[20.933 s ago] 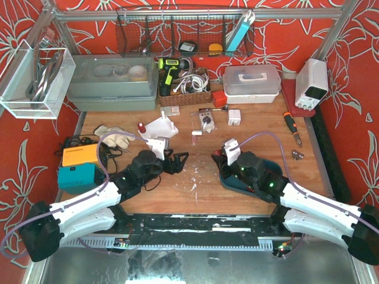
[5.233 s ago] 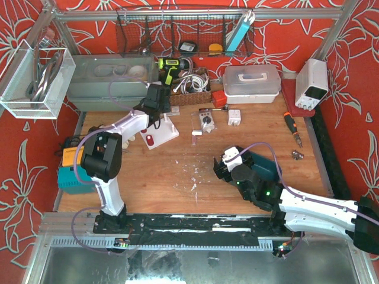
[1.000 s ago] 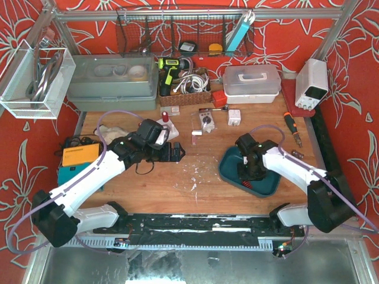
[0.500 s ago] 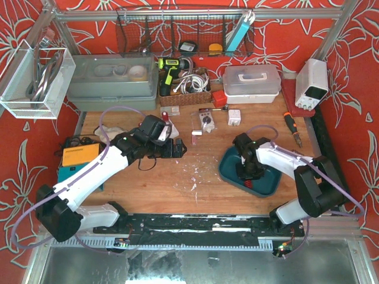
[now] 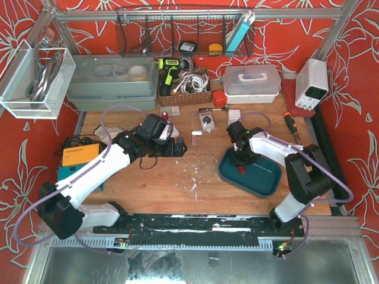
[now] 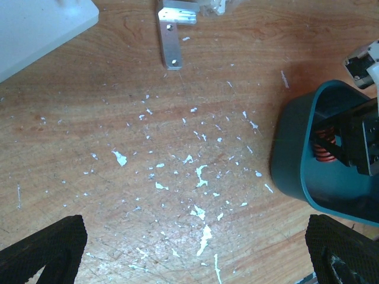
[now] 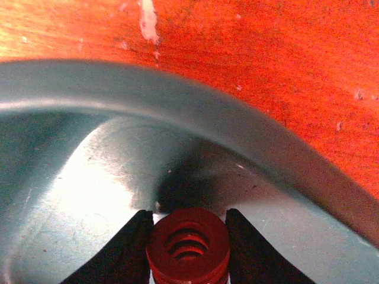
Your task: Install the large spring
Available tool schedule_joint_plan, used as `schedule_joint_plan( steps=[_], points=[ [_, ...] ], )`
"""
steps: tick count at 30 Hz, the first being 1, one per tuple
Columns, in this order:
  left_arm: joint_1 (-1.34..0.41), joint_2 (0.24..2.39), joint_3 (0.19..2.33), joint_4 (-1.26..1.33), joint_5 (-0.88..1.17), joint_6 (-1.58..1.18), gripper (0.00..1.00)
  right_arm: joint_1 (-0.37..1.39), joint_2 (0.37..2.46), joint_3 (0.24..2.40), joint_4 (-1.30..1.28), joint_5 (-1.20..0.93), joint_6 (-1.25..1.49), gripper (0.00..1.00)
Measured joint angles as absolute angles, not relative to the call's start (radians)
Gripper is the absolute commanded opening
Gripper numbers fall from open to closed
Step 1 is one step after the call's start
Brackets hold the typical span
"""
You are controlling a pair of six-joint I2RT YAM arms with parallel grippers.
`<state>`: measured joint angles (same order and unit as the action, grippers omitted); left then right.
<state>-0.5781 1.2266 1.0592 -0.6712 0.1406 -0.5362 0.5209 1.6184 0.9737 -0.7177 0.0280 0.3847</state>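
The large spring (image 7: 188, 242) is a red coil, seen end-on in the right wrist view. My right gripper (image 7: 188, 223) is opening around it, one black finger on each side. It hangs just above the floor of the teal tray (image 7: 177, 89), near the tray's curved wall. From above, the right gripper (image 5: 241, 161) and the spring (image 5: 241, 170) are at the far-left corner of the tray (image 5: 260, 189). The left wrist view also shows the spring (image 6: 324, 151) inside the tray (image 6: 290, 148). My left gripper (image 5: 177, 148) hovers open over bare wood, with nothing between its fingers (image 6: 41, 248).
A metal bracket (image 6: 169, 35) and a white plate (image 6: 35, 23) lie beyond the left gripper. Small parts (image 5: 234, 116), a screwdriver (image 5: 290, 124), a power supply (image 5: 312, 83) and storage boxes (image 5: 112, 83) line the back. White flakes (image 6: 201, 174) dot the wood.
My right gripper has come down into the tray and is opening around the spring. The left arm has drifted slightly away from the near edge.
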Motion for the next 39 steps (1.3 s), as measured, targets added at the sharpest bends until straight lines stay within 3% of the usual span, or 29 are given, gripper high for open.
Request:
schedule_joint_plan(
  steps=[6, 15, 21, 28, 39],
  points=[
    [-0.578, 1.23, 1.059, -0.671, 0.141, -0.536, 1.0, 0.521, 1.609, 0.95, -0.719, 0.037, 0.386, 0.49],
    [-0.578, 1.234, 1.059, -0.671, 0.142, -0.536, 1.0, 0.521, 1.57, 0.879, -0.713, 0.033, 0.4, 0.46],
    [-0.578, 1.234, 1.059, -0.671, 0.144, -0.536, 1.0, 0.521, 1.539, 0.841, -0.684, 0.023, 0.41, 0.37],
    [-0.578, 1.234, 1.059, -0.672, 0.137, -0.539, 1.0, 0.521, 1.514, 0.827, -0.677, 0.025, 0.405, 0.15],
    [-0.578, 1.251, 1.116, -0.702, 0.085, -0.552, 1.0, 0.521, 1.237, 0.823, -0.723, 0.017, 0.378, 0.06]
  ],
)
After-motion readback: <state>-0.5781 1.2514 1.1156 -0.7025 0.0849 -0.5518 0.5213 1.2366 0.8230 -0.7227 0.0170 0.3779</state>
